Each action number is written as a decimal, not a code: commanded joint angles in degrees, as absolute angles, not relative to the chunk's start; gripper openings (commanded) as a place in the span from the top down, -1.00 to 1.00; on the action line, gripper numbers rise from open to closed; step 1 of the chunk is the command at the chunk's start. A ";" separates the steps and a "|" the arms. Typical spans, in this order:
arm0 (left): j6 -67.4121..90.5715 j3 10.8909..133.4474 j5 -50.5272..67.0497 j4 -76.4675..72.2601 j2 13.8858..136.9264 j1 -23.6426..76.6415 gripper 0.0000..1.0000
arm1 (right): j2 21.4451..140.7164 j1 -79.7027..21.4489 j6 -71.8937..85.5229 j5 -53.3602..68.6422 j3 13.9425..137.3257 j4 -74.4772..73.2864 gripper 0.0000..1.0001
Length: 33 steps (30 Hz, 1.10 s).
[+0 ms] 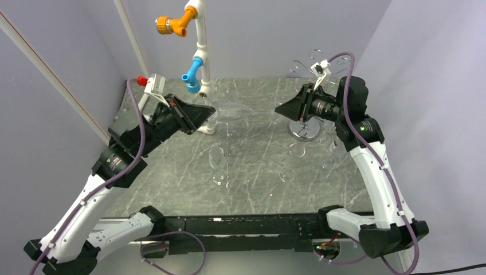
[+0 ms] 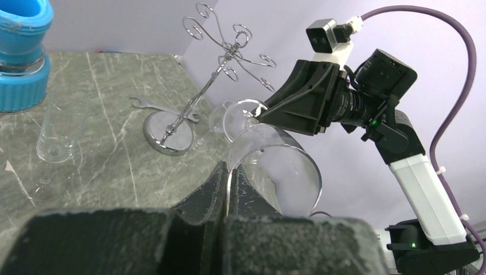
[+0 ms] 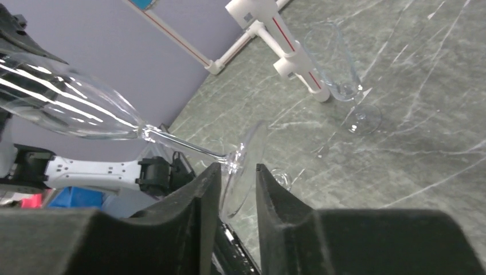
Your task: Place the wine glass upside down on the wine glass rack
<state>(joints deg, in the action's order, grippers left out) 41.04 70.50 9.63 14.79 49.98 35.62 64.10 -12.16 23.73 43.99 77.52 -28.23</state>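
Wine glass (image 1: 234,110) horizontal, mid-air above bench (image 1: 252,189), toward 12 o'clock. Left pincer (image 1: 211,113) clamped on bowl rim. Right pincer (image 1: 277,110) straddles foot; grip indeterminate. Wine glass rack (image 1: 304,130) at 2 o'clock.

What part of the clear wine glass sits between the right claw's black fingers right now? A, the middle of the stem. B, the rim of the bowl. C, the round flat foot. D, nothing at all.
C: in the right wrist view the round foot of the clear wine glass sits between the fingers of the right claw, while the left claw clamps the bowl rim.
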 commanded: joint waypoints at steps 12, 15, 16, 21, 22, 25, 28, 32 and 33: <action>43.64 68.29 6.93 7.94 47.94 36.30 -0.05 | 64.09 -11.63 17.07 42.52 85.82 -27.08 1.00; 42.94 68.80 4.66 12.67 46.12 36.24 -0.67 | 63.92 -10.75 7.68 40.22 88.70 -30.45 1.00; 42.38 69.13 2.99 16.00 45.15 36.21 -0.82 | 63.84 -10.33 3.70 39.29 89.97 -31.89 1.00; 40.60 68.41 -8.54 27.58 38.29 36.25 -0.99 | 61.97 -9.93 -20.61 32.06 92.07 -36.02 1.00; 40.17 68.38 -10.49 29.79 36.87 36.25 -0.99 | 61.48 -9.92 -24.98 29.99 91.70 -35.69 1.00; 39.58 68.55 -14.48 35.19 35.10 36.25 -0.99 | 61.58 -9.91 -37.19 25.68 91.23 -34.98 1.00; 39.31 68.44 -15.21 37.48 34.60 36.29 -0.99 | 62.05 -9.88 -46.00 24.90 90.78 -34.92 1.00; 39.39 68.01 -15.11 38.38 34.47 36.23 -0.99 | 62.66 -9.93 -50.16 22.80 89.24 -33.69 1.00; 39.61 67.65 -14.94 38.48 34.27 36.29 -0.99 | 62.60 -9.93 -50.85 21.78 88.67 -33.47 1.00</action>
